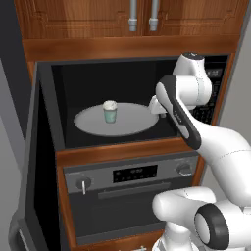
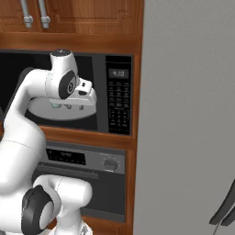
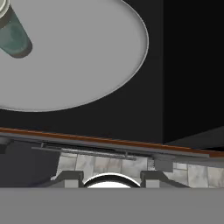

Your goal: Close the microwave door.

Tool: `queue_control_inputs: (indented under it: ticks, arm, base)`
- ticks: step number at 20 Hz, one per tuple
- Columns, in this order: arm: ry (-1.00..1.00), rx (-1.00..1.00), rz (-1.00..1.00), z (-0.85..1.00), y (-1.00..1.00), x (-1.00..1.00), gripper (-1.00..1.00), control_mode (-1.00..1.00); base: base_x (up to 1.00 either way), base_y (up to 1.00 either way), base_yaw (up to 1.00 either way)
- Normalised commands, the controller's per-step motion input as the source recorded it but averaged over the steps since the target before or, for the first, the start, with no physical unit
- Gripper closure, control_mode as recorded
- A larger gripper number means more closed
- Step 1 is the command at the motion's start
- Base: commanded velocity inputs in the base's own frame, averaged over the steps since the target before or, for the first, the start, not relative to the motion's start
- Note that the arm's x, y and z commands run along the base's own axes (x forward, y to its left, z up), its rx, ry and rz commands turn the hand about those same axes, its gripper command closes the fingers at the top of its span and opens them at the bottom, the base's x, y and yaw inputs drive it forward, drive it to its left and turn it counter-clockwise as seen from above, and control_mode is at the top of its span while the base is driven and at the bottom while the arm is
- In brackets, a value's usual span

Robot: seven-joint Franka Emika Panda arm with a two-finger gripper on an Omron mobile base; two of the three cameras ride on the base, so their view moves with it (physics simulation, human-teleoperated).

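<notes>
One door matters here: the microwave door (image 1: 34, 166) stands swung fully open, well off to the left of the pincer (image 1: 155, 106), its panel edge-on to the left base camera so that its long axis runs out from the cabinet toward the viewer, with the curved grey handle (image 1: 17, 235) at the near lower end. The pincer sits at the right front of the microwave (image 1: 122, 98) cavity, at the rim of the round grey turntable (image 3: 78, 65). Its fingers are apart (the tips show with a wide gap between them in the hand view). Ahead and to the left of the pincer, a small teal cup with a white lid (image 1: 110, 112) stands upright on the turntable. To its right lies the black button panel (image 2: 119, 98); below it, the oven (image 1: 132, 196) with two knobs and a display.
</notes>
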Motion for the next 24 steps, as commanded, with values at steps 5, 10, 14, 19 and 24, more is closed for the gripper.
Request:
queue_control_inputs:
  ticks: [5, 10, 14, 19, 24]
  arm:
    - [0.00, 0.00, 0.00, 0.00, 0.06, 0.00, -1.00, 1.00]
    - [0.00, 0.00, 0.00, 0.00, 0.00, 0.00, -1.00, 1.00]
    - [0.00, 0.00, 0.00, 0.00, 0.00, 0.00, -1.00, 1.00]
    - [0.00, 0.00, 0.00, 0.00, 0.00, 0.00, -1.00, 1.00]
    - [0.00, 0.00, 0.00, 0.00, 0.00, 0.00, -1.00, 1.00]
  base:
    - [0.00, 0.13, -0.01]
    - [-0.23, 0.47, -0.12]
    - [-0.49, 0.02, -0.15]
    - [-0.61, 0.11, -0.04]
    - [-0.59, 0.24, 0.00]
